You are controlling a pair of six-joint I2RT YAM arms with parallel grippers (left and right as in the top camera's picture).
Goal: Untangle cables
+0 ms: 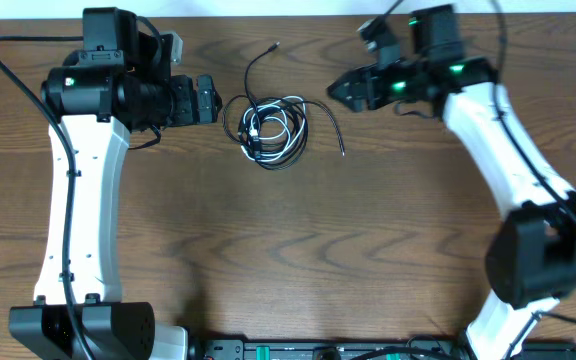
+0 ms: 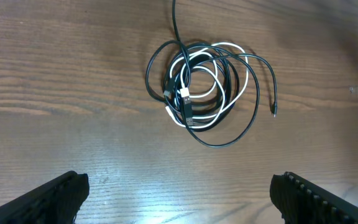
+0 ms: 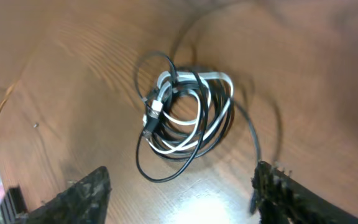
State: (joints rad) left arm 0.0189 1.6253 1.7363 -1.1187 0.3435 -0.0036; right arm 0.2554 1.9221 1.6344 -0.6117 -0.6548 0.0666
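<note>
A black cable (image 1: 295, 108) and a white cable (image 1: 281, 127) lie coiled together in one tangle on the wooden table. One black end runs toward the far edge, another trails to the right. The tangle shows in the left wrist view (image 2: 197, 87) and in the right wrist view (image 3: 188, 112), with the white cable (image 2: 244, 78) (image 3: 219, 115) looped through the black. My left gripper (image 1: 209, 100) (image 2: 179, 199) is open and empty just left of the tangle. My right gripper (image 1: 343, 92) (image 3: 182, 193) is open and empty just right of it.
The wooden table (image 1: 288, 250) stretches toward the near edge. Both white arms run down the left and right sides. Thick black wires hang from the arm bases at the near corners. A black rail sits at the near edge (image 1: 318, 350).
</note>
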